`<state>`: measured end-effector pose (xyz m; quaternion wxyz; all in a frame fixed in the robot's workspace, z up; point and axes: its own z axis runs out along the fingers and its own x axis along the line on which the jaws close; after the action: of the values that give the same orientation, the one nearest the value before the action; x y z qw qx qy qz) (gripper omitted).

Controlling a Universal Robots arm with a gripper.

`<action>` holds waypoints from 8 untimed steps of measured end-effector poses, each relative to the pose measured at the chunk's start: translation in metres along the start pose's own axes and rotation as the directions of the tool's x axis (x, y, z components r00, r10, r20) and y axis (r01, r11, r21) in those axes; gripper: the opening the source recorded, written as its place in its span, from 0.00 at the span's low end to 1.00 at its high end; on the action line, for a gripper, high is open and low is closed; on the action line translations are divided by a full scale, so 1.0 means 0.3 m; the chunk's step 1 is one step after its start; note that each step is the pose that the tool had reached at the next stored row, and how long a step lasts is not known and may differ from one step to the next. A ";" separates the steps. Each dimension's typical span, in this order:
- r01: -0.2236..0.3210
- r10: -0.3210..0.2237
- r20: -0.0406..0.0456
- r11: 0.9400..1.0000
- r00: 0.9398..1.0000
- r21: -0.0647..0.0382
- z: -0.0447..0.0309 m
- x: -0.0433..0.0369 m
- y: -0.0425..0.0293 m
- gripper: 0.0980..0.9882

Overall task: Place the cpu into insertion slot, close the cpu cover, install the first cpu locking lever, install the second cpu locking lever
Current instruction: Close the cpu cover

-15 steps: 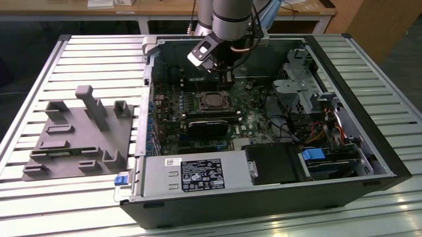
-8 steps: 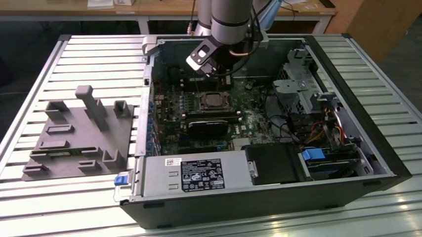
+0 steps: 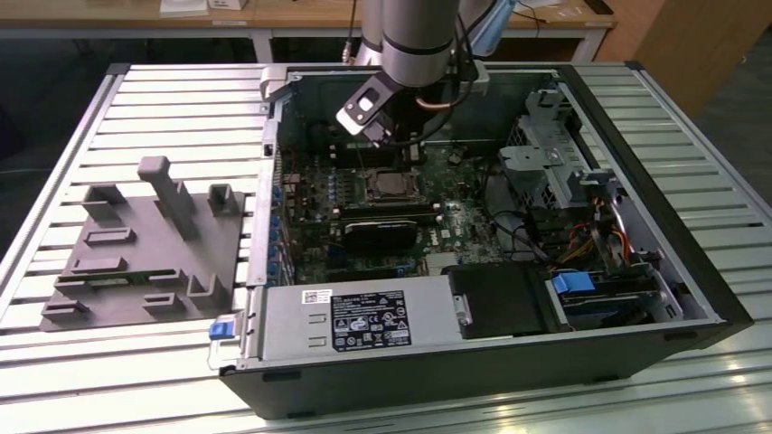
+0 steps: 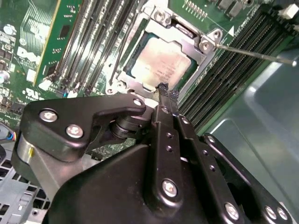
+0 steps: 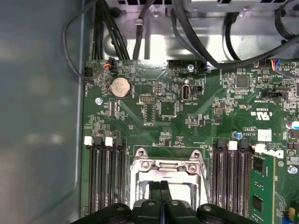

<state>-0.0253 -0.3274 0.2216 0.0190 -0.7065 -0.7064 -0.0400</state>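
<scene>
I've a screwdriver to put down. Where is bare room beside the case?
Bare slatted table on the exterior view's right of the case, and in front of the grey fixture. Crowded inside the case around the gripper.

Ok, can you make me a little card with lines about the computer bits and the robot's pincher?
chip: pale silver-grey square cpu, lying flat on the green motherboard
cover: thin silver metal frame plate, down around the chip's edges
rod: thin silver metal lever, sticking out from the cover's corner over the long black memory slots
gripper: black metal gripper, fingers together, tip right by the cover's edge
</scene>
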 end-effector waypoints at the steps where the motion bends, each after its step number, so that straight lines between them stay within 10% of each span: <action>1: 0.000 0.000 0.000 1.000 1.000 0.000 0.000 -0.002 -0.003 0.00; 8: 0.000 0.000 0.000 1.000 1.000 -0.003 0.000 -0.009 -0.030 0.00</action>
<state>-0.0344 -0.3299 0.2212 0.0180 -0.7064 -0.7064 -0.0409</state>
